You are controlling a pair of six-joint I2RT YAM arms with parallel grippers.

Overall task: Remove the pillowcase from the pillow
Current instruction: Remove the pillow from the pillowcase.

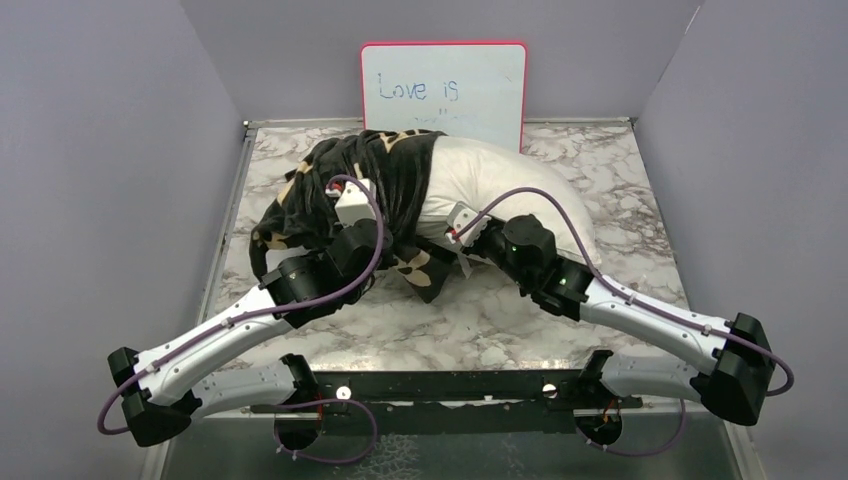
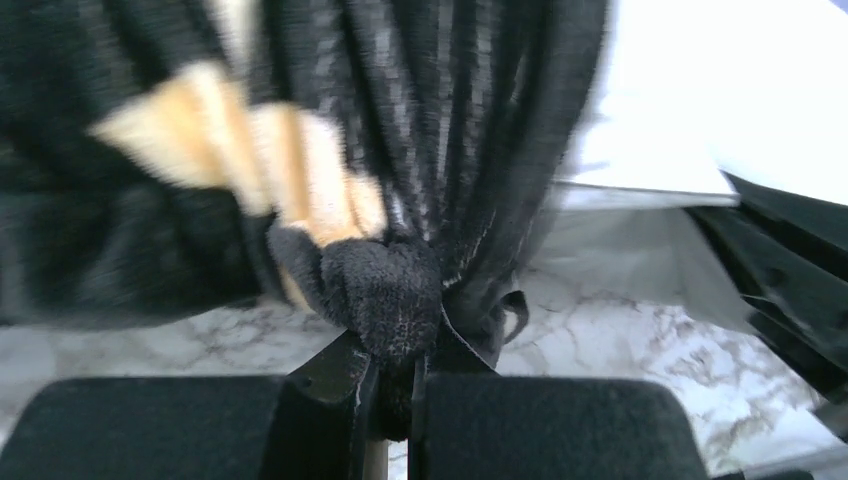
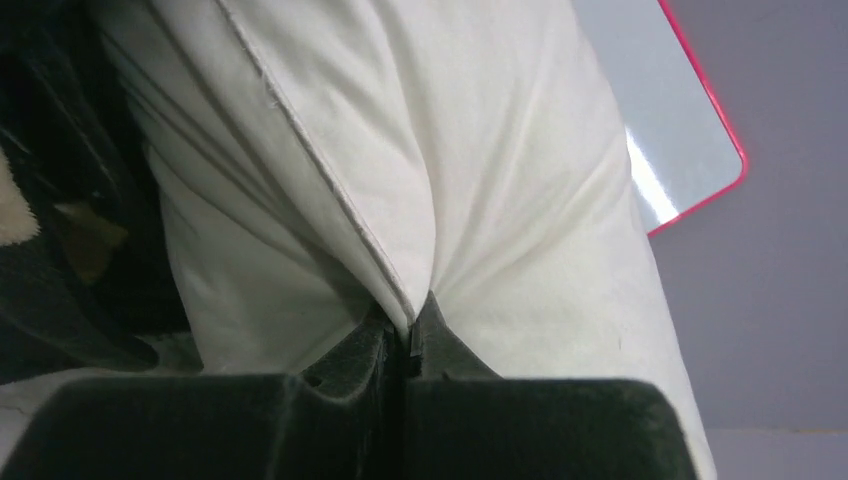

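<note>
The pillowcase (image 1: pixel 400 160), a black velvety sleeve printed with tan flowers, covers the left part of the pillow (image 1: pixel 500 175), a plump white wrinkled cushion lying on the marble-patterned table (image 1: pixel 480 320) in front of a pink-framed whiteboard (image 1: pixel 445 90); the pillow's right part is already bare. The left claw (image 2: pixel 390 360) is clenched on a gathered bunch of the black fabric near its edge, and the right claw (image 3: pixel 408 330) is pinched tight on a fold along the white cushion's seam. This looks like the pull-apart step, with both holds made. The next move probably calls for the left arm to draw the sleeve leftward off the cushion while the right anchors it, without either pinch slipping.
</note>
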